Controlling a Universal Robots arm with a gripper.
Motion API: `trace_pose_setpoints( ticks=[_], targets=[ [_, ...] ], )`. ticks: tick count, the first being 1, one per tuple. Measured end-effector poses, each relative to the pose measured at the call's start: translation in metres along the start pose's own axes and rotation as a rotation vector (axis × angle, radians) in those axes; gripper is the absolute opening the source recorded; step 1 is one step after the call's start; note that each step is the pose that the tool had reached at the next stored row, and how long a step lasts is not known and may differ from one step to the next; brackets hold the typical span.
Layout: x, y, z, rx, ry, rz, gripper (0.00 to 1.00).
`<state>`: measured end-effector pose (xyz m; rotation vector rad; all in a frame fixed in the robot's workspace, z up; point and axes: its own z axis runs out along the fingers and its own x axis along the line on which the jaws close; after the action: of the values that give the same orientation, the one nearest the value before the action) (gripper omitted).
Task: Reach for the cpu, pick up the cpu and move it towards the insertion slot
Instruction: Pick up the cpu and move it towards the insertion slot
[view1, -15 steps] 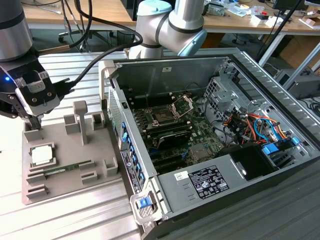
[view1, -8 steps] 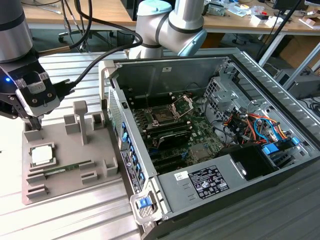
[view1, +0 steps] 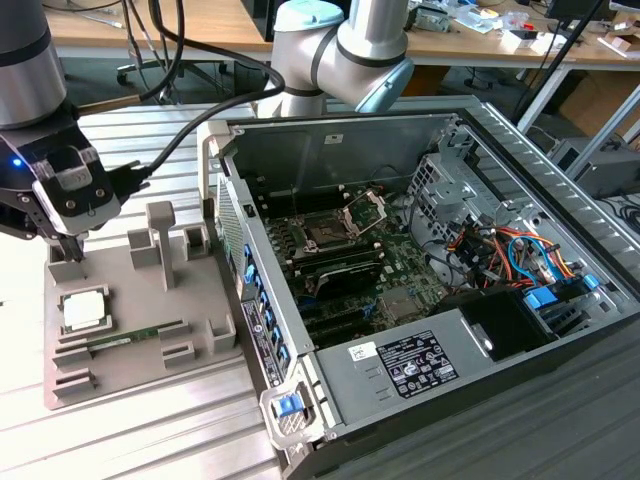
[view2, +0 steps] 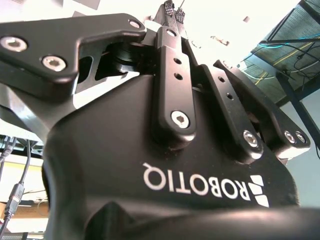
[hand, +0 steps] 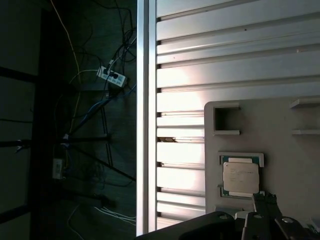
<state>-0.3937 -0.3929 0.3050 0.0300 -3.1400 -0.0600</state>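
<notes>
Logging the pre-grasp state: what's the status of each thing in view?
gripper: fingers shut, empty, over the grey fixture close to the cpu.
cpu: flat in its fixture recess, not gripped.
insertion slot: bracket swung up, open.
memory stick: lying in the fixture's groove.
computer case: side open, boards exposed.

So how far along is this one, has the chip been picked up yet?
Nothing is finished yet. The chip lies in its recess on the grey holder, with nothing gripping it. In hand is the reach: the gripper hangs over the holder right beside the chip, shut and empty. Left are the grasp, the lift and the carry to the socket inside the open computer case.
</notes>
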Motion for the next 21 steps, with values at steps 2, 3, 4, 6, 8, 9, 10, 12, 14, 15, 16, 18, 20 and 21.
trace_pose_setpoints(
  ticks=[2,3,4,6,8,9,10,12,14,15,16,18,20,21],
  targets=[
    [0.0,0.0,0.0005,0.0,0.0,0.0,0.1],
    [0.0,0.0,0.0009,0.0,0.0,0.0,0.1],
    [0.0,0.0,0.0012,0.0,0.0001,0.0,0.1],
    [0.0,-0.0001,0.0018,0.0,0.0,0.0,0.1],
    [0.0,-0.0001,0.0023,0.0,0.0,0.0,0.1],
    [0.0,-0.0001,0.0026,0.0,0.0001,0.0,0.1],
    [0.0,-0.0001,0.003,0.0,0.0,0.0,0.1],
    [0.0,-0.0001,0.0035,0.0,0.0,0.0,0.1],
    [0.0,-0.0002,0.0045,0.0,0.0,0.0,0.1],
    [0.0,-0.0002,0.0049,0.0,0.0,0.0,0.1],
    [0.0,-0.0002,0.0053,0.0001,0.0001,0.0,0.1],
    [0.0,-0.0002,0.0062,0.0,0.0001,0.0,0.1],
    [0.0,-0.0003,0.0067,0.0,0.0,0.0,0.1],
    [0.0,-0.0003,0.007,0.0,0.0001,0.0,0.1]
  ],
)
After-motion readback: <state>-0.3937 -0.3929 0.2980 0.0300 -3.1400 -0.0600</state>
